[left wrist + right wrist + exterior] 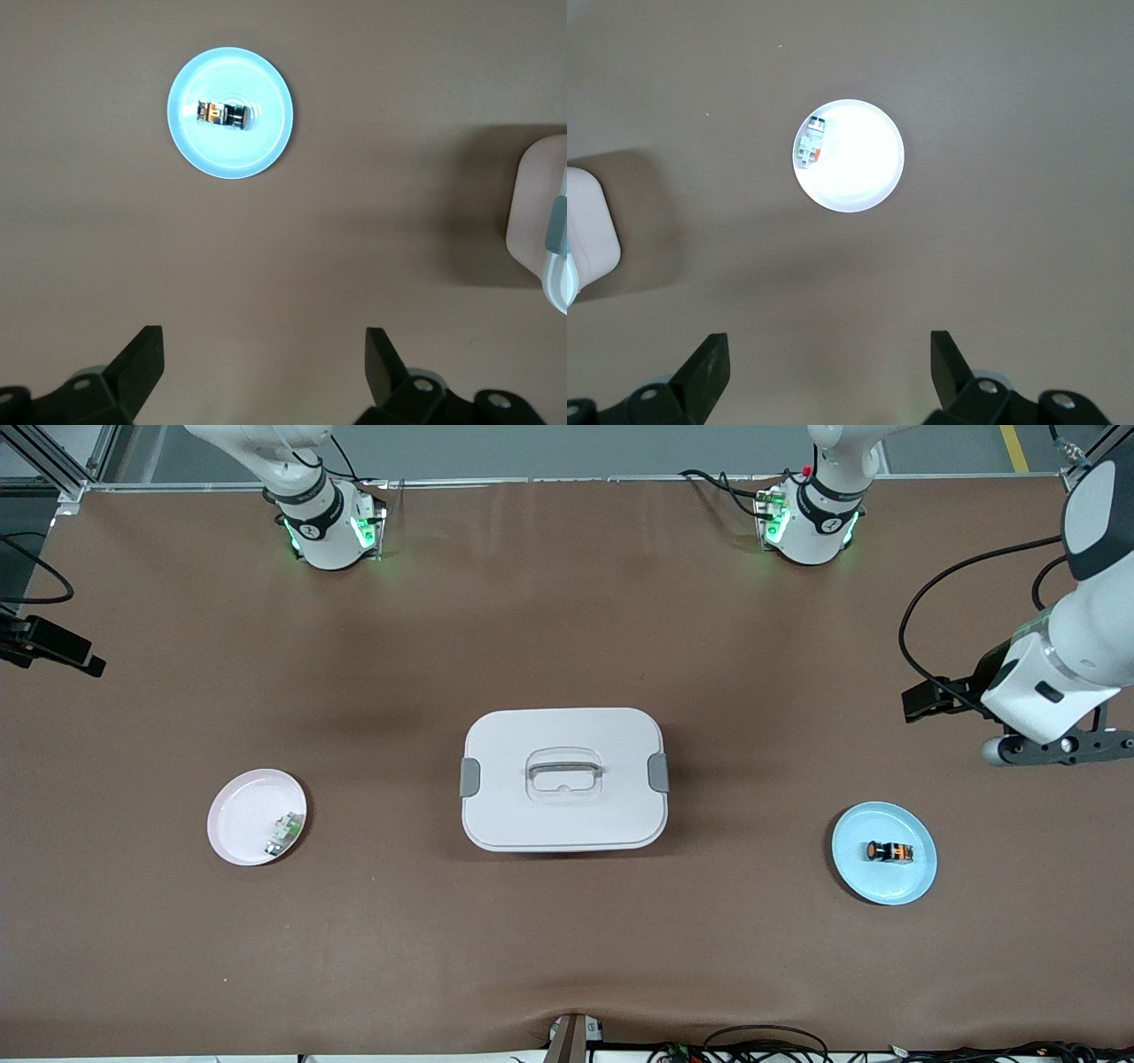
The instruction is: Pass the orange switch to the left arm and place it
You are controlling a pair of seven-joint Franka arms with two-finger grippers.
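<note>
Front view: the box (563,779) sits lid-on at the table's centre, grey latches at both short ends and its handle flat on top. My orange switch (889,851) lies on its side on the blue plate (912,881), which sits at about 3 o'clock from the box, toward my left arm's end of the table and slightly nearer the front camera. My left gripper (1059,748) hangs in the air at roughly 1 o'clock from that plate, over bare table – its fingers (142,359) stand spread wide and grip nothing, as the left wrist view confirms. At about 9 o'clock from the box, the pink plate (239,815) carries a small green-and-white component (283,834) at its rim. My right gripper (830,363) shows at the left edge of the front view and in the right wrist view – released, fingers wide apart, nothing between them, with the pink plate in sight below it.
</note>
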